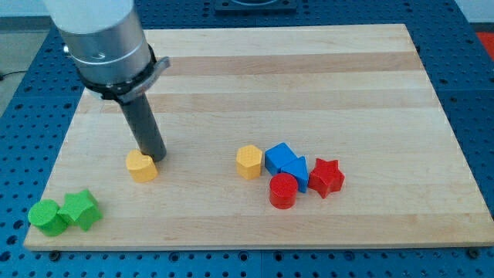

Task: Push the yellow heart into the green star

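Pushing yellow heart [141, 166] down-left toward green star [81, 209]; my tip [157, 157] touching its upper-right edge. No fingers, bare rod; keep push centred.

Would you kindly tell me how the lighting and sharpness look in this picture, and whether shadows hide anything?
Camera view: lighting is even and soft, with no strong glare on the wooden board; my tip and the yellow heart beside it are sharp; the green star casts only a faint shadow; nothing is hidden by shade.
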